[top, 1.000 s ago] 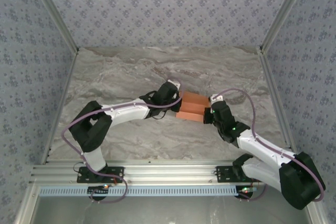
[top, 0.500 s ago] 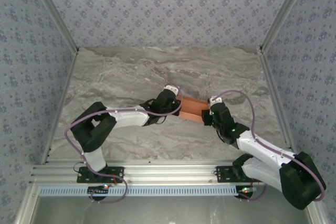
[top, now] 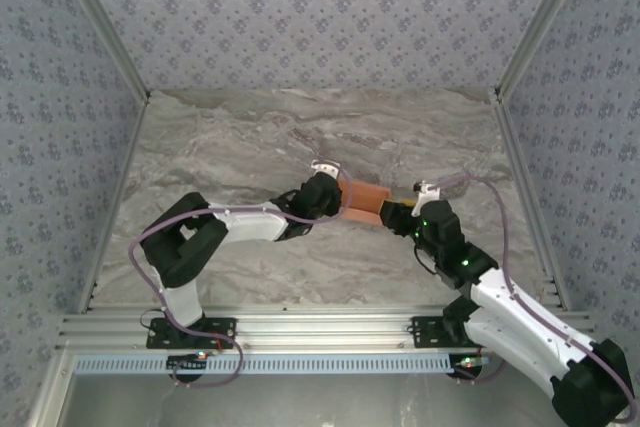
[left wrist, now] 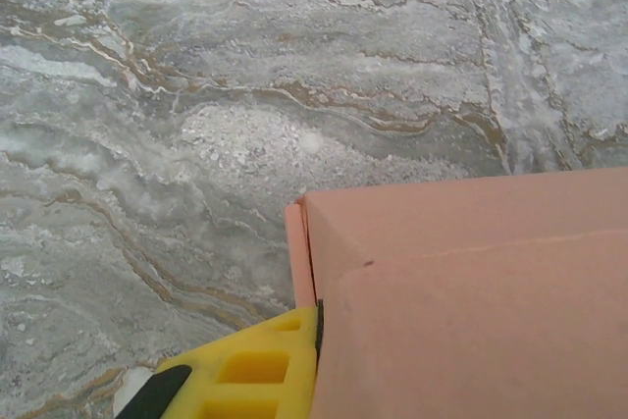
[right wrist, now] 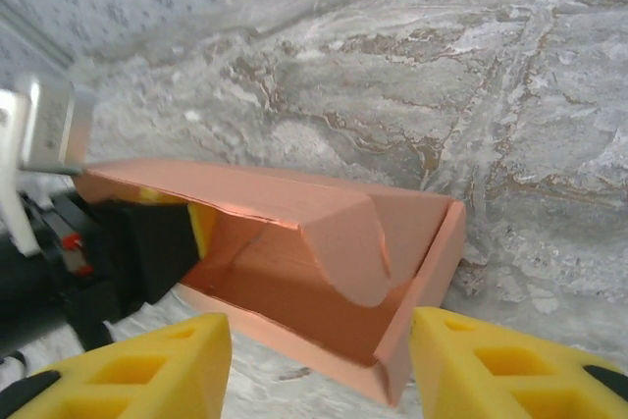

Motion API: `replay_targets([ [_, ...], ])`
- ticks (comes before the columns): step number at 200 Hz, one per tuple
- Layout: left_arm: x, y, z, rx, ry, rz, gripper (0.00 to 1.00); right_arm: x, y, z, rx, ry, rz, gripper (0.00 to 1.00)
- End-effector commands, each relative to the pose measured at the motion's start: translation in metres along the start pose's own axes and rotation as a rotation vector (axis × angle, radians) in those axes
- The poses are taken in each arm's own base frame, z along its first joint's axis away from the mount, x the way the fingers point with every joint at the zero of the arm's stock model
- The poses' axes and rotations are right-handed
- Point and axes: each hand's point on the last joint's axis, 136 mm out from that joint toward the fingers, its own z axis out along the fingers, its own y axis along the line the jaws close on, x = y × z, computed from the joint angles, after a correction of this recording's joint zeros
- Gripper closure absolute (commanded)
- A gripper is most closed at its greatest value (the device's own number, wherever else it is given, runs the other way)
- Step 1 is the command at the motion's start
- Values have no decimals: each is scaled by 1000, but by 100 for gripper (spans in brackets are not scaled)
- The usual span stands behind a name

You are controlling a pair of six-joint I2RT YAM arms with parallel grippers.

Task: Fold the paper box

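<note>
Left tool (top: 338, 199) stretched rightward, right tool (top: 398, 213) pointing left toward it, its fingers (right wrist: 177, 365) spread wide

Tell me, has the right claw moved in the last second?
Yes. The right gripper has risen and opened, staying near the right end of the paper box.

The grey-brown marbled worktop (top: 220, 147) is carrying the salmon-orange paper box (top: 365, 199), which is lying a little right of the centre, well apart from every edge. Its long side seems to be resting flat on the surface.
</note>
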Motion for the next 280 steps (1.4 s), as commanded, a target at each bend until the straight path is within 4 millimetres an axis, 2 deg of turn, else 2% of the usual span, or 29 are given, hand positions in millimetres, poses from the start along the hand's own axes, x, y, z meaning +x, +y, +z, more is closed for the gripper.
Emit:
replay_targets([
  [1, 26, 21, 11, -83, 69, 41, 90, -7, -17, -8, 86, -7, 177, 38],
  [28, 24, 17, 10, -35, 48, 30, 87, -23, -18, -5, 82, 40, 339, 30],
  [50, 20, 3, 6, 64, 21, 16, 77, -35, -22, 4, 119, 102, 437, 25],
  [85, 22, -5, 8, 106, 38, -3, 72, -52, -21, 30, 194, 166, 362, 23],
  [105, 23, -12, 3, 154, 37, -19, 54, -52, -30, 50, 257, 212, 288, 25],
  [118, 21, -14, -4, 179, 30, -27, 50, -49, -36, 62, 292, 239, 240, 27],
  [134, 21, -10, -14, 183, 32, -44, 45, -42, -43, 74, 327, 272, 177, 30],
  [149, 22, -12, -27, 221, 28, -57, 35, -32, -48, 83, 356, 293, 133, 30],
  [156, 23, -12, -32, 233, 28, -64, 28, -27, -49, 86, 367, 303, 124, 30],
  [173, 28, 1, -46, 198, 32, -98, 13, -13, -53, 92, 389, 329, 57, 30],
  [180, 31, 8, -51, 178, 38, -115, 11, -6, -56, 93, 402, 343, 41, 30],
  [189, 33, 10, -60, 185, 42, -124, 7, 5, -59, 95, 412, 363, 21, 31],
  [194, 33, 9, -65, 201, 40, -118, 1, 11, -60, 97, 415, 373, 13, 31],
  [224, 23, 16, -99, 238, -26, -126, 1, 41, -74, 100, 460, 423, -30, 32],
  [250, -15, 21, -127, 232, -124, -49, 1, 52, -80, 103, 471, 449, -63, 34],
  [263, -33, 23, -124, 221, -138, -2, 1, 55, -80, 104, 473, 452, -85, 34],
  [280, -35, 32, -98, 183, -24, -32, 1, 55, -79, 104, 469, 455, -87, 34],
])
